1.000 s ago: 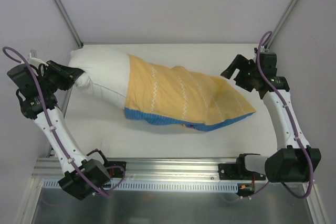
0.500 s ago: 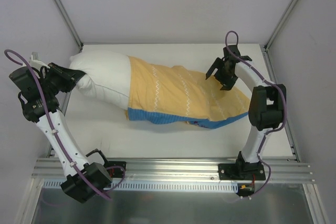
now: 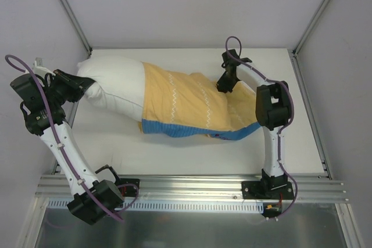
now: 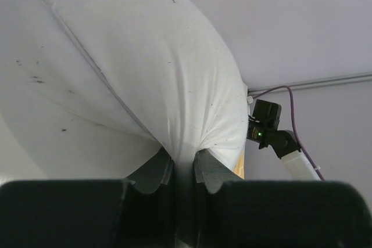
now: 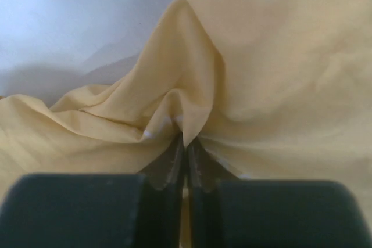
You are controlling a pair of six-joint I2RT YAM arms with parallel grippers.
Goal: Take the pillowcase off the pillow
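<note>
The white pillow [image 3: 116, 82] lies across the table, its left part bare. The pillowcase [image 3: 186, 103], yellow-orange face up with a blue hem along the near edge, covers its middle and right. My left gripper [image 3: 87, 88] is shut on the pillow's left corner; in the left wrist view the white pillow [image 4: 145, 74] bunches between the left gripper [image 4: 183, 164] jaws. My right gripper [image 3: 224, 85] is down on the pillowcase's far edge. The right wrist view shows the right gripper [image 5: 186, 143] shut on a pinched fold of the yellow pillowcase [image 5: 261, 85].
The white table [image 3: 174, 155] has grey walls at the back and both sides, with metal frame posts [image 3: 67, 7] in the corners. An aluminium rail [image 3: 192, 187] carrying the arm bases runs along the near edge.
My right arm has swung from the right side in over the pillowcase, come down on its far edge and shut on a fold. The pillowcase's right end has bunched leftward. The left arm has held still.
</note>
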